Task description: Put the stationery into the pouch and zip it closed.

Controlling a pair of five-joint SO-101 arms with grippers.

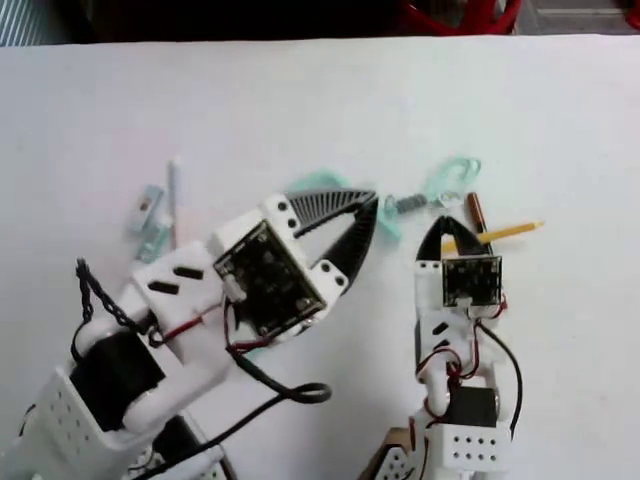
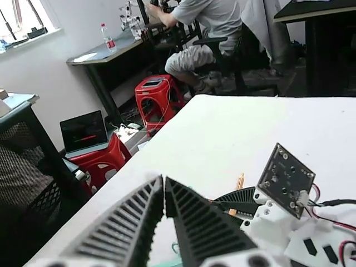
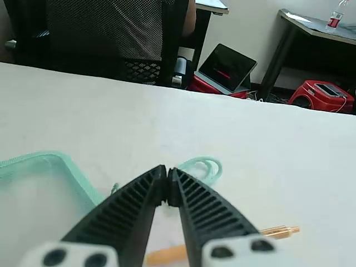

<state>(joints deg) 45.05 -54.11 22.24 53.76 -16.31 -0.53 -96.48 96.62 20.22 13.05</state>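
High view: white table takes up most of the frame. Left arm comes in from the lower left corner, and its left gripper sits over the pouch. The pouch is clear with a teal zip edge, lies flat mid-table and is mostly hidden under that gripper. The left fingers meet at the tips. The left wrist view also shows the left gripper closed, with only a thin slit between the fingers. Cannot tell if it pinches any pouch material.

Right arm stands at the lower right. The right gripper points up the table, just beside the pouch's right end. In the right wrist view the right gripper has its fingers pressed together at the tips. Cannot tell if anything is caught there. The same view shows the pouch to one side of the fingers, on the table.

Yellow pencil lies across under the right gripper, outside the pouch. Its end also shows in the right wrist view. Brown pen-like stick lies just beside the pencil. White stick lies well apart at the left, next to a small clip-like item. Teal cord loop lies just beyond the right gripper tip and also shows in the right wrist view. Small metal piece sits between the two grippers.
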